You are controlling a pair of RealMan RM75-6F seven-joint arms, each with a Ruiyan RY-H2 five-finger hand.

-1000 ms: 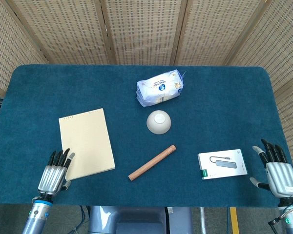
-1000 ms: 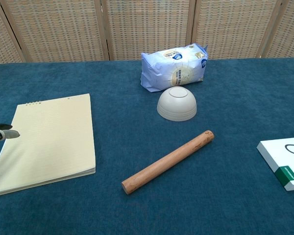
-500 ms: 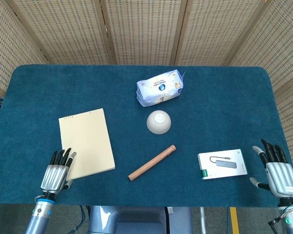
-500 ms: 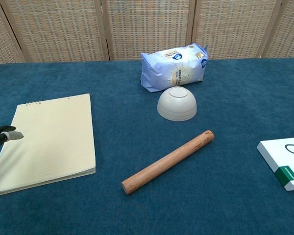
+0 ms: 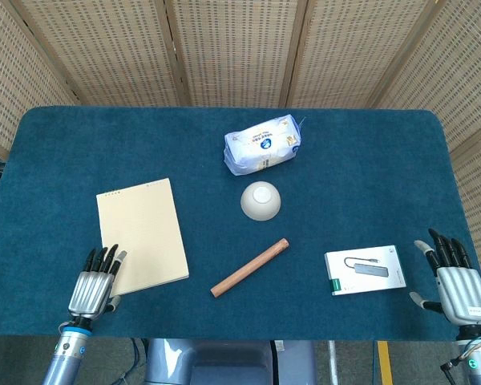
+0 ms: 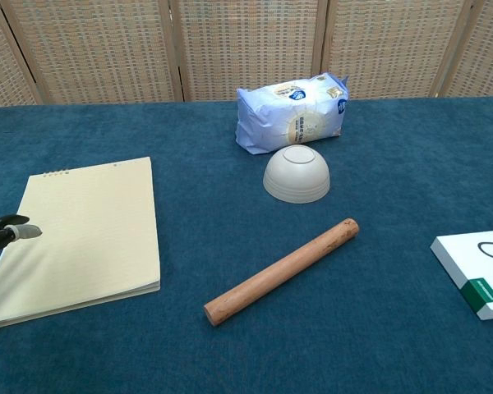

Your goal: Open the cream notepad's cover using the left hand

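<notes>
My left hand (image 5: pixel 93 287) has barely moved since a second ago; its fingertips still reach over the notepad's near left corner. In the chest view just a few dark fingertips (image 6: pixel 8 230) show at the left border, lower than they were before. The hand lies flat, fingers straight and a little apart, holding nothing. Whether the tips actually press the paper I cannot tell.

The notepad (image 5: pixel 142 235) has not moved. It lies closed and flat on the left part of the table (image 5: pixel 369 168), cream cover up, its long side running away from me, with a row of small binding marks along the far edge.

My right hand (image 5: pixel 454 283) is where it was, at the near right corner, palm down, fingers spread, empty, just right of the white box (image 5: pixel 365 269). That box has a green band on its left end and a drawing of a cabled adapter on top; its small print is too fine to read.

The rest is unchanged. A wooden rod (image 5: pixel 249 267) lies on a slant in the middle, an upturned cream bowl (image 5: pixel 260 200) sits beyond it, and a blue-and-white bag (image 5: pixel 262 144) lies just behind the bowl. The bag carries a round blue emblem and printed text, which I cannot make out.
</notes>
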